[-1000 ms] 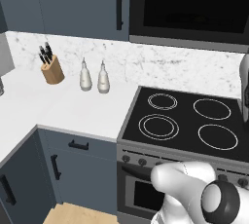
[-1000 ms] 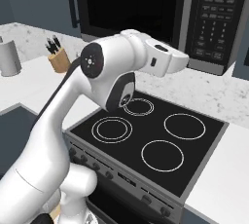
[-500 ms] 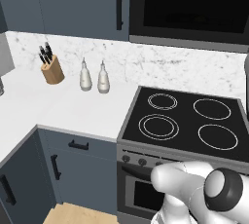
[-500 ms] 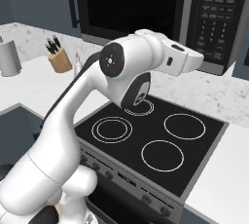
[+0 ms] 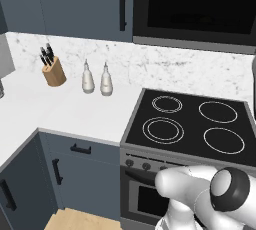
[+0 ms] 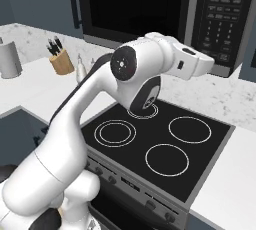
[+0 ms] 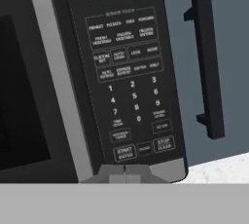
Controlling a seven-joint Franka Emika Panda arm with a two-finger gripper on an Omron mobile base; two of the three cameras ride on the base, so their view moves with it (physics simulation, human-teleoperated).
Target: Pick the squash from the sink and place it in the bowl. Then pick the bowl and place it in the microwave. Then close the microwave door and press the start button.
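With the wide built-in dark-glass microwave (image 6: 150, 14) above the black four-ring glass cooktop (image 6: 160, 149) and its black door panel (image 6: 132, 9) closed flush, you've got the white arm's two-finger gripper (image 7: 124, 170) clenched empty, aimed at the START button (image 7: 125, 153).

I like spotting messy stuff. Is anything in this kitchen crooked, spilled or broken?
Nothing stands out. The microwave door is closed, the stove top is bare, and the knife block and two bottles stand upright on the counter. No spills show.
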